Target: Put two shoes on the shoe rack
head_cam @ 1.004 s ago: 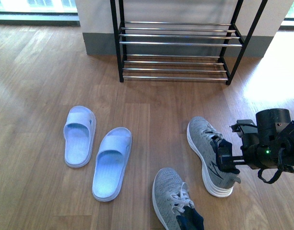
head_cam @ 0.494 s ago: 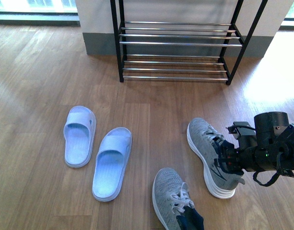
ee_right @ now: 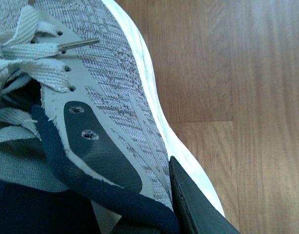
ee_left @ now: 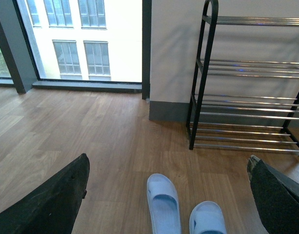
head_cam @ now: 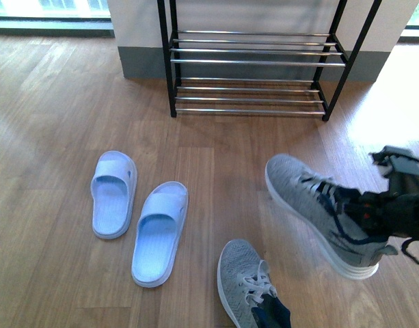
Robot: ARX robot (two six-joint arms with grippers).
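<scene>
The right gripper is clamped on the heel end of one grey shoe, near its dark collar. In the right wrist view a black finger presses against the shoe's outer side, just above the white sole. This shoe is blurred and tilted, with its toe towards the shoe rack but well apart from it. The other shoe lies on the wooden floor near the camera, cut off by the frame's edge. Two pale blue slippers sit side by side on the floor to the left. The left gripper is spread wide and holds nothing, facing the rack and slippers.
</scene>
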